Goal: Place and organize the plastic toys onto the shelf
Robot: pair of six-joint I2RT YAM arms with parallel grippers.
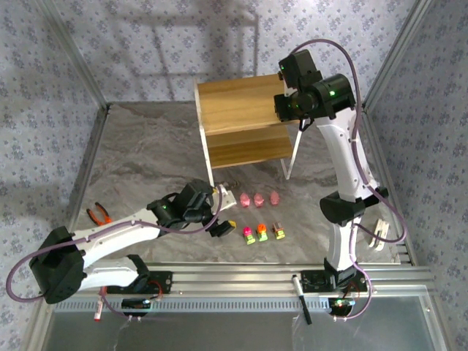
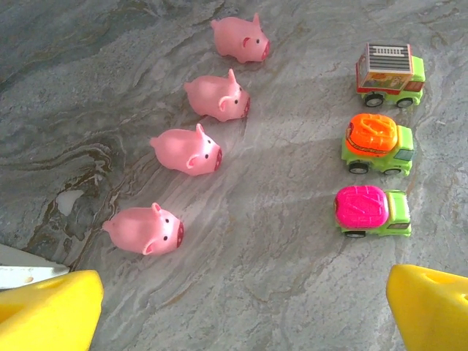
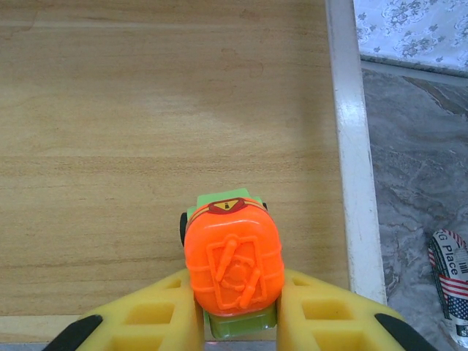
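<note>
Leftward, your left gripper (image 2: 245, 314) hangs wide over four pink pigs (image 2: 186, 150) and three cars (image 2: 376, 142) on the table (image 2: 292, 278). Right wrist view adds the right gripper (image 3: 238, 314) pinching an orange-domed, green-bodied car (image 3: 234, 259) over the wood board of the shelf (image 3: 110, 146).

- Grey marbled bench (image 1: 146, 146) carries the shelf (image 1: 241, 124) (two wooden tiers).
- Nearer than the shelf: four pink pigs (image 2: 186, 150), three cars (image 2: 376, 142).
- Pliers (image 1: 99, 214) well left of the shelf.

Lighting's bright and even, only soft shadows. Faint shadows fall on the back wall (image 1: 219, 44) in the slightly soft top view. Wrist views look crisp, though the left tool's fingers (image 2: 44, 314) blur up close.
</note>
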